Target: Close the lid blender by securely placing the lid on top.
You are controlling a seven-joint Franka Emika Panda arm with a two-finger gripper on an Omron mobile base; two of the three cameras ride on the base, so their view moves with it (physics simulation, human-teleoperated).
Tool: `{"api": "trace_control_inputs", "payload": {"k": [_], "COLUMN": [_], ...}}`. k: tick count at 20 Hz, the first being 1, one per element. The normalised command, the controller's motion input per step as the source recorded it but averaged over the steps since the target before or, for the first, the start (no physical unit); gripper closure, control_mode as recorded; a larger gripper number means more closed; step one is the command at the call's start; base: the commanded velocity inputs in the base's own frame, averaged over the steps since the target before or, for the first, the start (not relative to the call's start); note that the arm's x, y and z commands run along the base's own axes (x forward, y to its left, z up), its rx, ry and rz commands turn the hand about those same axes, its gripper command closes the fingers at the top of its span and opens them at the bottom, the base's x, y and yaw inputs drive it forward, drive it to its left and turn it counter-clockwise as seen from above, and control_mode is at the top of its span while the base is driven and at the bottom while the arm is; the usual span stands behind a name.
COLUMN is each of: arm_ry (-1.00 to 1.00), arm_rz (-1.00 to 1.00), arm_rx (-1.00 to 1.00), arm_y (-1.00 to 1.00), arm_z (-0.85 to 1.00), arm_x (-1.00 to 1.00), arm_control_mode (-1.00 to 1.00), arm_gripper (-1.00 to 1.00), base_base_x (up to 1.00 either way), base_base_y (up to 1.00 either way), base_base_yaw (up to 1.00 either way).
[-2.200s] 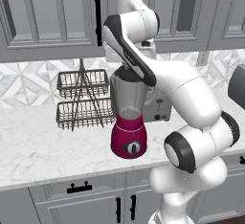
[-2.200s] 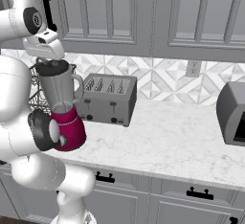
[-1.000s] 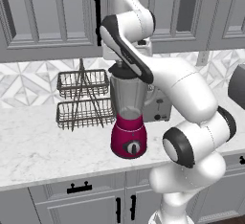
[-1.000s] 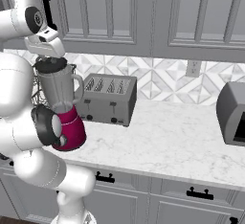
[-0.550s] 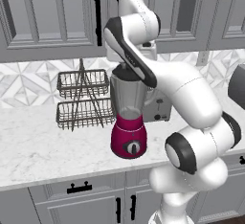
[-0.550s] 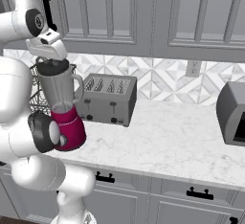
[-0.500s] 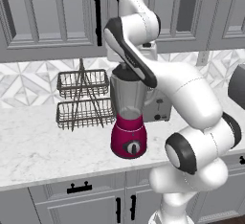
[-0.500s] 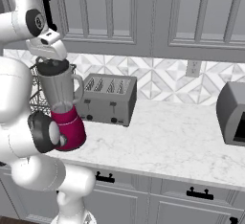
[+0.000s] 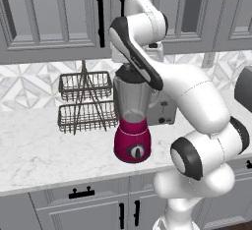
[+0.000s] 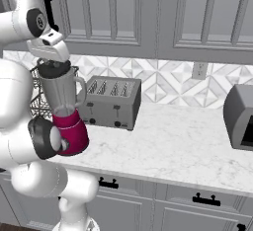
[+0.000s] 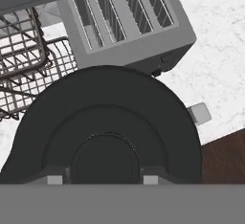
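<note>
My claw [image 10: 53, 63] sits right at the mouth of the blender [image 9: 132, 121], and the lid [image 11: 107, 132] rests on top of the jar directly beneath my hand. In the hand view the black disc spreads from 9 to 3 o'clock behind my fingertips, which are spread apart on either side of the lid's round knob. The toaster [image 11: 127, 24] lies at 12 o'clock beyond the lid, the wire rack [image 11: 24, 70] at 10 o'clock, and the white counter [image 11: 217, 60] at 2 o'clock.
</note>
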Motion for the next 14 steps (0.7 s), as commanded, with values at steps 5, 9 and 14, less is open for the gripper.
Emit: {"api": "trace_control_inputs", "payload": {"k": [5,9,14], "arm_ry": [0.11,0.10,0.07], "arm_rz": [0.00,0.00,0.00], "arm_rx": [0.00,0.00,0.00], "arm_y": [0.00,0.00,0.00], "arm_z": [-0.24,-0.17,-0.17], "arm_x": [-0.31,-0.08,-0.11], "arm_control_mode": [-1.00,-1.00,-1.00], "arm_gripper": [1.00,1.00,1.00], "base_base_x": [0.00,0.00,0.00], "base_base_y": [0.00,0.00,0.00], "base_base_yaw": [0.00,0.00,0.00]}}
